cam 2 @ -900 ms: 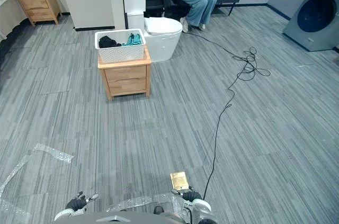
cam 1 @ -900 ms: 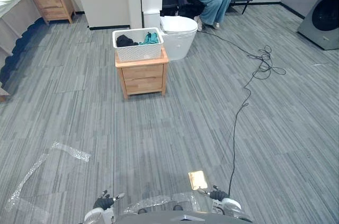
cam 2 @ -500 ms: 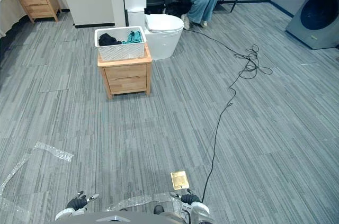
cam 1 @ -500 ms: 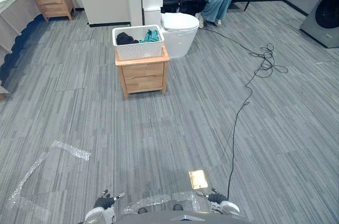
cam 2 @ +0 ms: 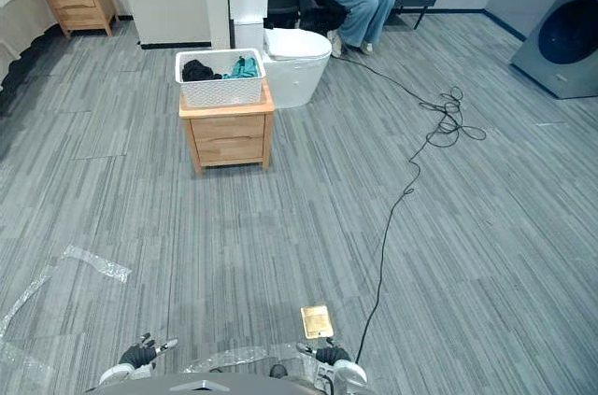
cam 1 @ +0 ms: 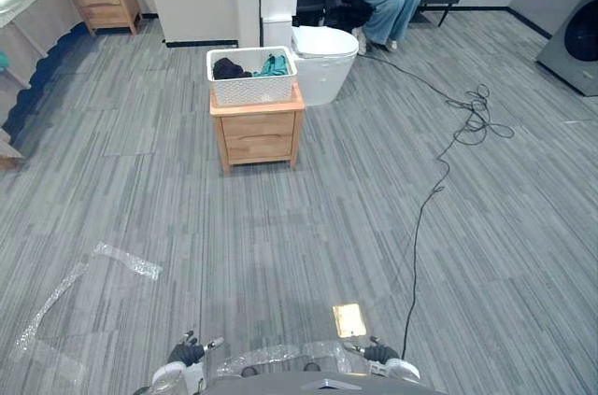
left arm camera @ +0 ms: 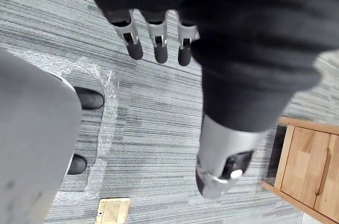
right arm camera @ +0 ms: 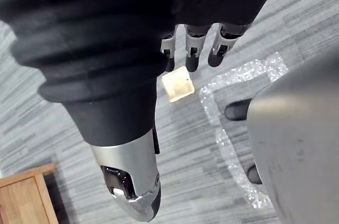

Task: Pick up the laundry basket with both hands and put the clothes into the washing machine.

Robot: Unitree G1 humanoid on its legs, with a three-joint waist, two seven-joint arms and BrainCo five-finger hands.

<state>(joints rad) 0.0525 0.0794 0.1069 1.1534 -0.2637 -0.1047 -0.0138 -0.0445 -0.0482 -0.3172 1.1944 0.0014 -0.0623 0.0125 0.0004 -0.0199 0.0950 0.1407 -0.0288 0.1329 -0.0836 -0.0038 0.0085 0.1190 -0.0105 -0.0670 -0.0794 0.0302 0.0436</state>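
Laundry basket, holding dark and teal clothes, sits on the wooden nightstand. Well short of the nightstand, left hand and right hand hang with straight fingers, both empty.

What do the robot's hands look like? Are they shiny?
Yes, partly! The left hand and the right hand match. Each has slim silver fingers with dark tips, like little caps, and a thick, rounded silver thumb that also ends in a dark tip. A black ribbed cover, a bit like a bendy sleeve, wraps each hand and the base of its thumb.
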